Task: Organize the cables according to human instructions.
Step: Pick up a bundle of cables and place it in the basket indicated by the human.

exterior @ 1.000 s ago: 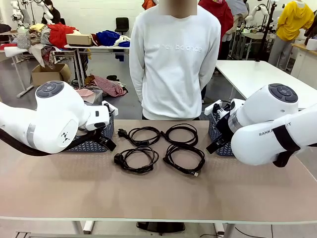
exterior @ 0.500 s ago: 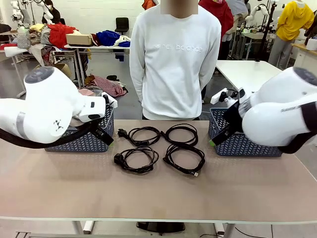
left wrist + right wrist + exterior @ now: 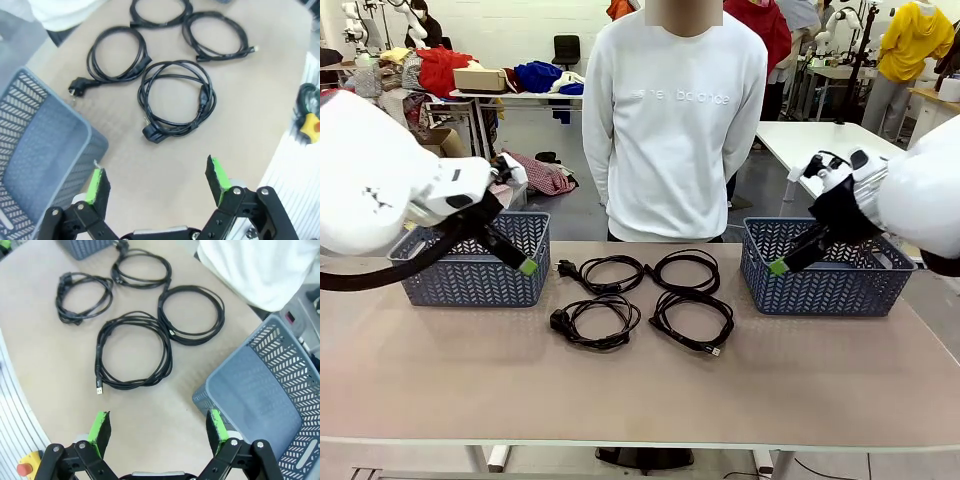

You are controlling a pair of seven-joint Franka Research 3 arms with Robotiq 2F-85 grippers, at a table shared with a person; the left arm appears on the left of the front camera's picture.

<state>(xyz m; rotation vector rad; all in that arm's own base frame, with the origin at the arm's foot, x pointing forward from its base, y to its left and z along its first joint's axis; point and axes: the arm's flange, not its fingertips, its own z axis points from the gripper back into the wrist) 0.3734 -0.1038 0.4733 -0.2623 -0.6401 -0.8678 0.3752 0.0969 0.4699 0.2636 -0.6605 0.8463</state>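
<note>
Between the left basket (image 3: 470,285) and right basket (image 3: 820,290), four coiled black cables (image 3: 640,297) lie grouped on the table (image 3: 640,400), with the left pincer (image 3: 156,172) and right pincer (image 3: 158,417) spread and empty above; I should await the person's (image 3: 675,130) cue, then straddle one coil's bundled strands only.

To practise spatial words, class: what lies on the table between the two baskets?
Four coiled cables, in two rows of two, lie between the left basket and the right basket; the front view shows it.
</note>
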